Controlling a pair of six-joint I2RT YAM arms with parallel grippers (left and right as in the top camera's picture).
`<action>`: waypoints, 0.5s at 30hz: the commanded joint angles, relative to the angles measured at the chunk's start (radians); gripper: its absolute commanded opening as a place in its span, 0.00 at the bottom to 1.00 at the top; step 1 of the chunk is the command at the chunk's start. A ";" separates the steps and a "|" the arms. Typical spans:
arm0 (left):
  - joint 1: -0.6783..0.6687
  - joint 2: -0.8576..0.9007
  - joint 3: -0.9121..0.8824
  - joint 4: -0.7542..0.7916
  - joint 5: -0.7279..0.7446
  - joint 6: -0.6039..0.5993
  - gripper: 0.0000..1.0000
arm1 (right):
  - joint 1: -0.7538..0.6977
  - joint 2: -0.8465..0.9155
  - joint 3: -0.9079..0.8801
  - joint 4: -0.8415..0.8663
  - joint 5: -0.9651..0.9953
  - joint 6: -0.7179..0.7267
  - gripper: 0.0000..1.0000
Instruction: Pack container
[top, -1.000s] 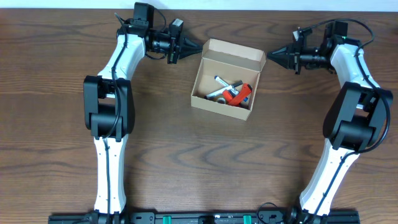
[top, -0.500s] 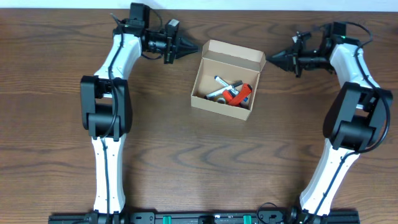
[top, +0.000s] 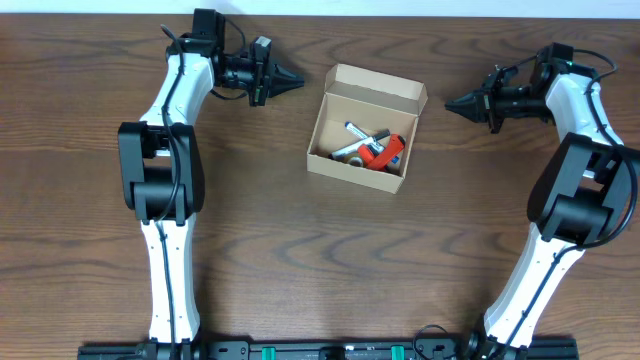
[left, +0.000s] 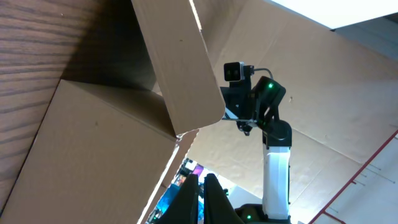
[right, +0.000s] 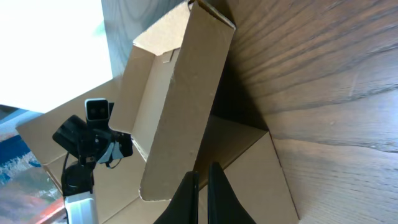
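Left jaws pressed together to a point, holding nothing, aimed right at the far left corner of the container (top: 352, 173). Right jaws likewise pressed together and empty, aimed left at its far right corner. Each is near the box but clear of it; the right tip looks slightly nearer.

The left arm (top: 175, 95) and right arm (top: 582, 105) flank the small tan cardboard box, which sits between them on the far middle of the dark wooden worktop (top: 320, 270).

The box is open, its flap lid (top: 378, 88) standing up along the far side. The hinge line runs left to right, the right end skewed a little nearer.

Inside lie a marker (top: 357, 130) and a red item (top: 385, 152). Packing looks nearly complete; the flap probably needs pushing from far to near.
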 joint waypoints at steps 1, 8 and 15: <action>0.001 0.001 0.015 -0.006 0.005 0.024 0.06 | 0.018 -0.012 -0.001 0.001 -0.003 0.047 0.01; 0.001 0.001 0.015 -0.006 0.013 0.024 0.06 | 0.034 -0.005 -0.010 0.021 -0.022 0.097 0.01; 0.001 0.001 0.015 -0.006 0.013 0.024 0.06 | 0.068 -0.002 -0.018 0.031 -0.020 0.127 0.01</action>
